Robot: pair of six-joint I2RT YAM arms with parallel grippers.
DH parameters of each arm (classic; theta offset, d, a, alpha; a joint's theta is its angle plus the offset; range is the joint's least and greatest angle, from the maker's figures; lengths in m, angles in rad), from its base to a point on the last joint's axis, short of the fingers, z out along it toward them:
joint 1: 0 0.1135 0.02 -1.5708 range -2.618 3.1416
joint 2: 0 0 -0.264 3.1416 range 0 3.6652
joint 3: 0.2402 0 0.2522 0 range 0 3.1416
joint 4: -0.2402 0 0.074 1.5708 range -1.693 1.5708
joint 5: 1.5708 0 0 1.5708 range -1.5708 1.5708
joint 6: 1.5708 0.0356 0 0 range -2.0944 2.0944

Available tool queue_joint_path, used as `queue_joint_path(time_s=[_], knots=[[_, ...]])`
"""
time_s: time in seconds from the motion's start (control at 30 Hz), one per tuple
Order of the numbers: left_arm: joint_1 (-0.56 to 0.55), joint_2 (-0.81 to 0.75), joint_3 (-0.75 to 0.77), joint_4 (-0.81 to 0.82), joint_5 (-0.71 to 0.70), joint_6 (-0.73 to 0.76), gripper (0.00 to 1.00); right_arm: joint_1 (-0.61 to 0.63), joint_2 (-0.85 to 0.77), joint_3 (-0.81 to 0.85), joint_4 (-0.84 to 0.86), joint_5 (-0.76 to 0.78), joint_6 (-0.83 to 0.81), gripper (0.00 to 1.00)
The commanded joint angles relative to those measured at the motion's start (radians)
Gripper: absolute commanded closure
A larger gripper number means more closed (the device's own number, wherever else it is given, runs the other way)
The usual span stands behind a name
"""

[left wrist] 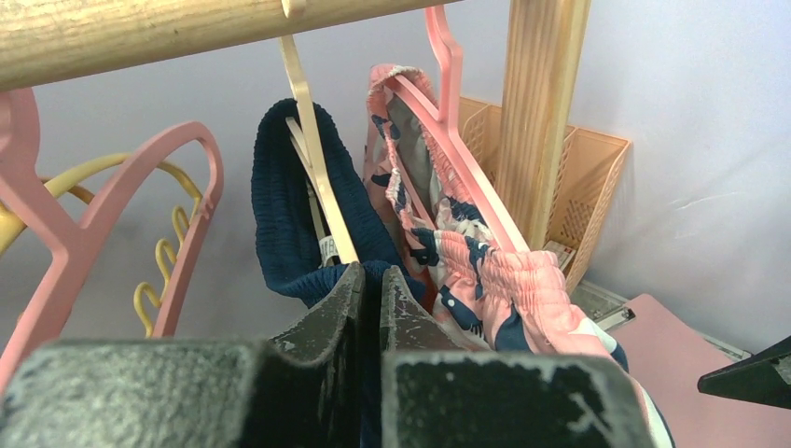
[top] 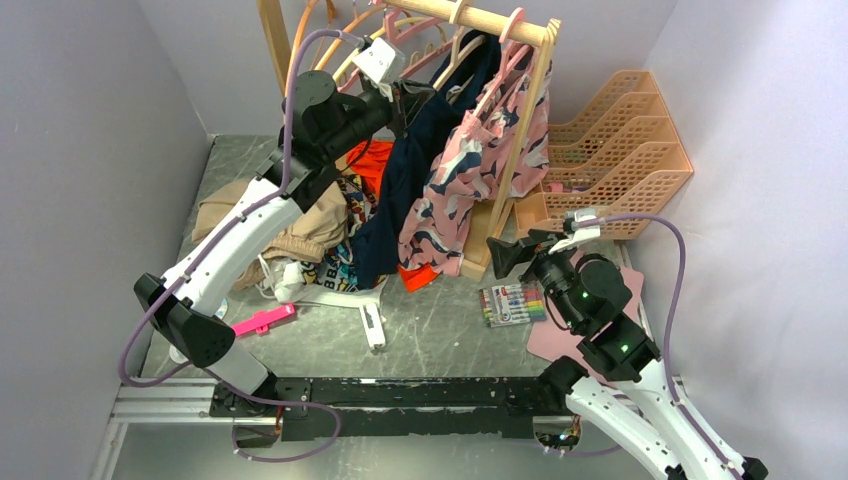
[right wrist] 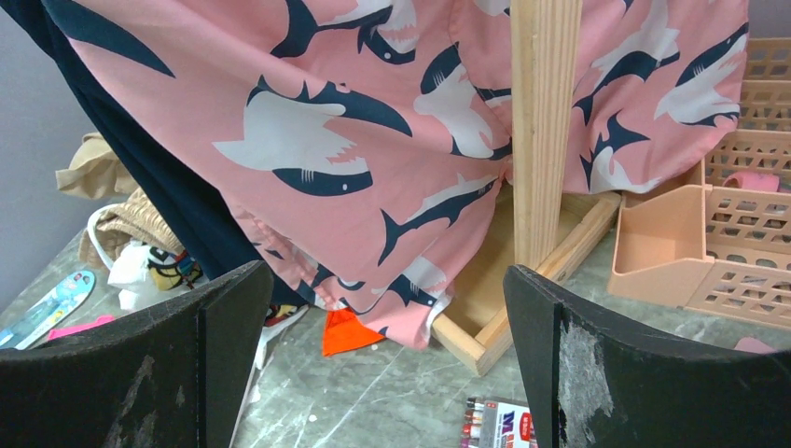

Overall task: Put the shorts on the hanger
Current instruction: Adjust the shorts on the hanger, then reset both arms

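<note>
The navy shorts [top: 398, 190] hang from the wooden rail, draped over the cream hanger [left wrist: 317, 177]; the waistband [left wrist: 280, 215] loops around the hanger's arm. My left gripper [top: 398, 100] is up at the rail, and in the left wrist view it [left wrist: 371, 280] is shut on a fold of the navy fabric just below the hanger. My right gripper [top: 508, 255] is open and empty, at mid-height in front of the rack; in the right wrist view it [right wrist: 387, 308] faces the hanging clothes from a short distance.
Pink shark-print shorts [top: 480, 170] hang beside the navy ones on a pink hanger [left wrist: 457, 159]. More pink hangers [left wrist: 177, 187] and a yellow hanger [left wrist: 84, 177] hang left. The rack post [right wrist: 541, 121], peach file trays [top: 620, 150], markers [top: 515, 303] and a clothes pile [top: 300, 235] surround the rack.
</note>
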Motion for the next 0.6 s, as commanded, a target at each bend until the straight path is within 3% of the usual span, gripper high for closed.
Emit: queue_joint_path(time_s=[0.0,0.57], knots=[[-0.002,-0.012,0.033,0.024,0.02,0.015,0.93,-0.001,-0.009,0.0,0.0,0.006,-0.011,0.0],[-0.003,-0.183,-0.098,0.05,0.023,0.017,0.93,-0.002,0.016,0.005,0.008,0.009,-0.014,0.0]])
